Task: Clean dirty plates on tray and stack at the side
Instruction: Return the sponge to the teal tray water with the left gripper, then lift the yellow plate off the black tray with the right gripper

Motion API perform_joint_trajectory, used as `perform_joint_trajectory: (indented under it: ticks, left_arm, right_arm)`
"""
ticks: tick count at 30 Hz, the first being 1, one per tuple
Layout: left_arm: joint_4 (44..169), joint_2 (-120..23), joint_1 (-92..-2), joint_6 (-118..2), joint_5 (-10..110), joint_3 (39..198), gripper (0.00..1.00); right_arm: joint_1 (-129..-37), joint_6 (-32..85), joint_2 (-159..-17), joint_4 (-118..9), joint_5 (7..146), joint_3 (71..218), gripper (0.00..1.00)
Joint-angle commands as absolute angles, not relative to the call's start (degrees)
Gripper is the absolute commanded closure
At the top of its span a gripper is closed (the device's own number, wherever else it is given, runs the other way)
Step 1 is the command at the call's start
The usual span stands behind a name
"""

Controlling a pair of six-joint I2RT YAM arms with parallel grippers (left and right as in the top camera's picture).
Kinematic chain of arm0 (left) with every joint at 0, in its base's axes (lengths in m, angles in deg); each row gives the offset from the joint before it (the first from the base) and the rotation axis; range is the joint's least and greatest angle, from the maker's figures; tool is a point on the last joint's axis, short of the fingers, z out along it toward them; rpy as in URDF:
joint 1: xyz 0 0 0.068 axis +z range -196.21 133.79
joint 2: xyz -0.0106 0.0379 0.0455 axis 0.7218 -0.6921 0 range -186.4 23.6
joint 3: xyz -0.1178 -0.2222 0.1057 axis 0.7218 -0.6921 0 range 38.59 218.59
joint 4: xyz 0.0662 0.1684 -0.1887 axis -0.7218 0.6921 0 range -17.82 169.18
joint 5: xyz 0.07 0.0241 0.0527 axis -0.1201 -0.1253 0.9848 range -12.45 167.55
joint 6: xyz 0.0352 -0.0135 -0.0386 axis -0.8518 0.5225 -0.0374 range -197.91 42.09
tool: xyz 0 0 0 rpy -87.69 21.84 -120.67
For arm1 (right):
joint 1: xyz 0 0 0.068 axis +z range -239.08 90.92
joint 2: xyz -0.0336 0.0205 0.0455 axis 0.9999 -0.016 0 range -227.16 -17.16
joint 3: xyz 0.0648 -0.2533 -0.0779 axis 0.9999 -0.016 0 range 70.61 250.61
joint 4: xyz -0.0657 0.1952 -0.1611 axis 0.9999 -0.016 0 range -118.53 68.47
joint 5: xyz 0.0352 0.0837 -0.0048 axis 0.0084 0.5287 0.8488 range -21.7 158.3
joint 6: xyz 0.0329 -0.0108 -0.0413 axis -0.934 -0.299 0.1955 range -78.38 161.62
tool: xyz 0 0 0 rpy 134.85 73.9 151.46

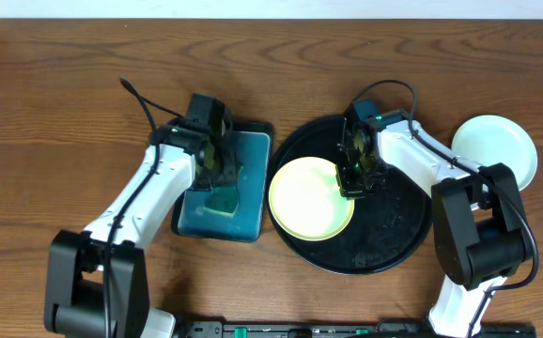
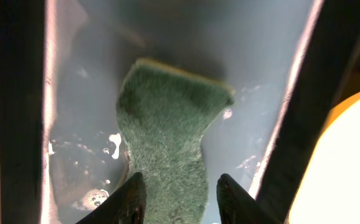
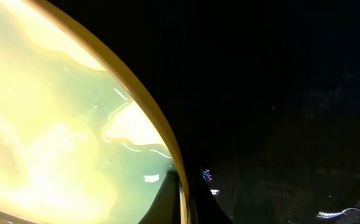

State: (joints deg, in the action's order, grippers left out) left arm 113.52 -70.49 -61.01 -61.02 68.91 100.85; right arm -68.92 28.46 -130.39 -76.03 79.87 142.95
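Observation:
A pale yellow plate (image 1: 309, 199) lies on the left part of the black tray (image 1: 394, 239). My right gripper (image 1: 353, 181) is shut on the plate's right rim; in the right wrist view the fingers (image 3: 181, 199) pinch the rim of the plate (image 3: 49, 130) over the tray (image 3: 279, 93). A mint-white plate (image 1: 497, 148) rests on the bare wood at the right. My left gripper (image 1: 217, 161) is partly closed over the teal tray, its fingers (image 2: 177, 200) either side of the green sponge (image 2: 167, 137).
The rectangular teal tray (image 1: 253, 155) holds soapy water and the sponge (image 1: 223, 198), left of the black tray. The yellow plate's edge shows at the right of the left wrist view (image 2: 348, 168). Bare wood tabletop (image 1: 55, 113) lies to the left and back.

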Motion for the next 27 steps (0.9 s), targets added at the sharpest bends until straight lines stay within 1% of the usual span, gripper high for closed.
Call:
perform_joint_trajectory:
  ticks: [1, 10, 17, 27]
  left_arm:
    - [112.56, -72.59, -62.04, -60.02, 69.15, 98.40, 0.62]
    - [110.01, -79.93, -65.01, -60.06, 69.15, 97.62, 0.62]
    - [109.44, -85.74, -65.54, -60.04, 69.15, 97.62, 0.63]
    - [110.03, -84.04, -65.52, -60.08, 69.15, 97.77, 0.63]
  right_arm:
    - [-67.44, 28.32, -133.65, -75.83, 80.57, 140.24, 0.99]
    - [-67.89, 28.35, -133.04, -77.54, 80.05, 140.26, 0.99]
    - [-68.13, 28.32, -127.92, -78.74, 76.26, 140.26, 0.99]
    - [-68.31, 26.18, -117.21, -79.59, 65.71, 140.26, 0.99]
